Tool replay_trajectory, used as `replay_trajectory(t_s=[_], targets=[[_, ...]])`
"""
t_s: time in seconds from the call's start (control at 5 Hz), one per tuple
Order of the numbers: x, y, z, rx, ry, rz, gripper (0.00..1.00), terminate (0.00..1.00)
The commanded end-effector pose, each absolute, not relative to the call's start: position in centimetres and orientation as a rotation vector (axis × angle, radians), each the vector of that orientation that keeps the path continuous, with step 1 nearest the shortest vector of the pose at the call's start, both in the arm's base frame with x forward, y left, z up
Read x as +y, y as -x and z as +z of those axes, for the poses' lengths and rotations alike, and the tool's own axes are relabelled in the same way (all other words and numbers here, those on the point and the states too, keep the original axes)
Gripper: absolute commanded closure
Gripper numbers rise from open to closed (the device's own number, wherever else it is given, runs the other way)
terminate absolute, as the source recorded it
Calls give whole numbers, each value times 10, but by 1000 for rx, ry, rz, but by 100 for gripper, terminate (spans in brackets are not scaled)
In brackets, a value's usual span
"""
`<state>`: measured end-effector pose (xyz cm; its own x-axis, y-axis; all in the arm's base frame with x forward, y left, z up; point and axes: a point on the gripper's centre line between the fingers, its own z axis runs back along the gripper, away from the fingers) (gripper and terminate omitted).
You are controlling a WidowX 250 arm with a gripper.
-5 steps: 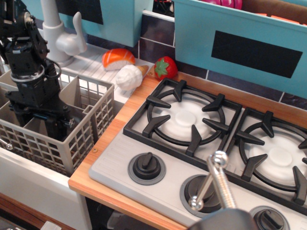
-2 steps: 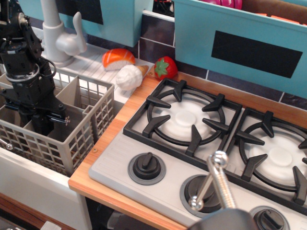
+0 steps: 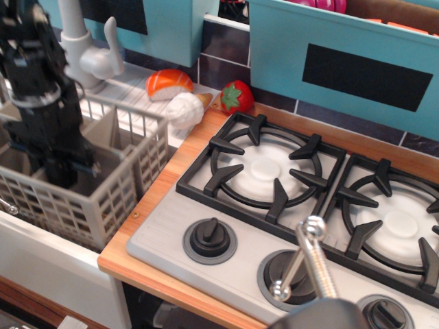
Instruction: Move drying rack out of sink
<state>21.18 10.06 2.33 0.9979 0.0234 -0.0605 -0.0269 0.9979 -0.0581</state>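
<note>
Meanwhile, the sink (image 3: pixel 41 264) is lying beneath the gripper (image 3: pixel 60 164), and the drying rack (image 3: pixel 103 181) is surrounding it, sitting in the basin with its right wall just short of the wooden counter (image 3: pixel 154 264) and the stove top (image 3: pixel 288 205) well off to the gripper's right. With the black arm reaching down into a rack compartment, its fingertips are lost in blur, so whether the jaws are pinching a divider cannot be told. Lifting well probably means raising straight up until the base is clearing the counter edge.
</note>
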Motion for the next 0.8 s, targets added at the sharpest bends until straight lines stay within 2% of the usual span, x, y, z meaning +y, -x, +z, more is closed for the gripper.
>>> replay_trajectory(t_s=[0.0, 0.4, 0.6], targets=[[93, -219, 100, -61, 97, -32, 100, 0], [36, -211, 152, -128, 180, -48, 100, 0], [-9, -211, 159, -134, 162, -21, 100, 0]])
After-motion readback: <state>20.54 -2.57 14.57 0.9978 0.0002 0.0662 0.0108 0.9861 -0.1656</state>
